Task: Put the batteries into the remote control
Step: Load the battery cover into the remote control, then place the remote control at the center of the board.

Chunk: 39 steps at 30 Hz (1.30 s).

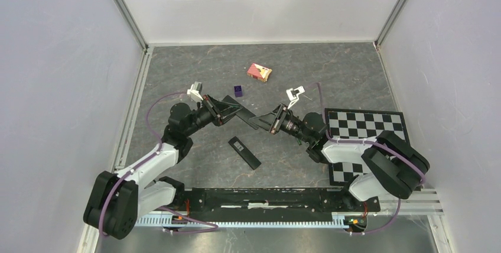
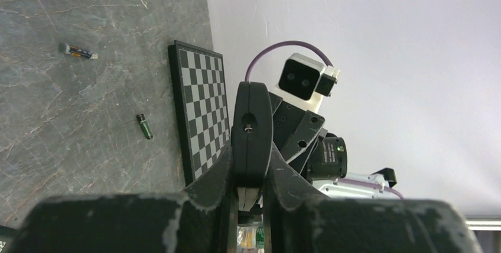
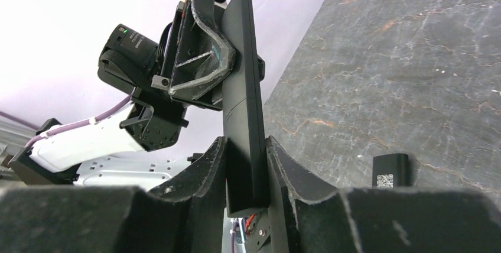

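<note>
One remote control (image 1: 244, 153) lies flat on the worktop (image 1: 195, 70); the blue battery (image 2: 78, 51) and dark green battery (image 2: 144, 126) rest near the checkerboard (image 2: 201, 111).
Beyond it, the left hand (image 2: 250, 188) and right hand (image 3: 246, 158) each clamp an opposite end of the same long black bar (image 3: 241, 58), held aloft.

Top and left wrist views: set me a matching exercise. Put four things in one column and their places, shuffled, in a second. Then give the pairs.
Things
1. blue battery
2. dark green battery
3. purple cube
4. black bar

Places
A. on the table, near the red-and-white box
B. off the table, clamped between the left gripper and the right gripper
C. on the table, close beside the checkerboard
D. on the table, beyond the other battery as seen from the checkerboard

Pairs: 1-D, 2-C, 3-A, 4-B
</note>
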### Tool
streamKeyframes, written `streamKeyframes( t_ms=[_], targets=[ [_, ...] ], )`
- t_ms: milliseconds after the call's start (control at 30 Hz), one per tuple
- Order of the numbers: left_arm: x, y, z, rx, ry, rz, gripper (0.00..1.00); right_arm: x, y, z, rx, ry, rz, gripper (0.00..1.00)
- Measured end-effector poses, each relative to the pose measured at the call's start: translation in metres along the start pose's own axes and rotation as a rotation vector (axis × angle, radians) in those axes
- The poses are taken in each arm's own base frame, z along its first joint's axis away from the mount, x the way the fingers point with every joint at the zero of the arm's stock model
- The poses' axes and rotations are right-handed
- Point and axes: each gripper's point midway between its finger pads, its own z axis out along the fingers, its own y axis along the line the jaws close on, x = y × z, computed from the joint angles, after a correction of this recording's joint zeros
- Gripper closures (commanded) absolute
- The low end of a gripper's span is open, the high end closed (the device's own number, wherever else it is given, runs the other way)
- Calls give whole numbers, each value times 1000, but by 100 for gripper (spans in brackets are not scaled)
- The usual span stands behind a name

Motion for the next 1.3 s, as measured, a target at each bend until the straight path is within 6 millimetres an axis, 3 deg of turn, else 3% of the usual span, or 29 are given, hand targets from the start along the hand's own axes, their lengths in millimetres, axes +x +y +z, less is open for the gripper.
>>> streamKeyframes(
  t_ms=[233,300,367,467,633,833,1000,1200,1300],
  targets=[
    [4,-7,0,24,36,72,98,2,6,2,-33,21,-18,68],
    [5,-11,2,25,52,108,98,-1,9,-1,-36,21,-43,58],
    [11,-20,4,38,92,145,98,-5,12,-5,-43,18,-85,35],
    [30,-34,4,79,184,198,98,-9,17,-11,-55,33,-171,12],
    [45,-39,0,96,279,279,98,-3,21,-21,-89,106,-314,5],
    [48,-42,-3,110,331,383,98,9,38,-28,-190,218,-427,14],
    [58,-50,-10,164,404,427,97,10,45,-20,-215,316,-529,38],
    [55,-57,-11,187,415,499,93,9,51,-14,-239,374,-565,66],
    [56,-57,-11,195,421,523,81,13,53,-15,-253,397,-549,76]
  ],
)
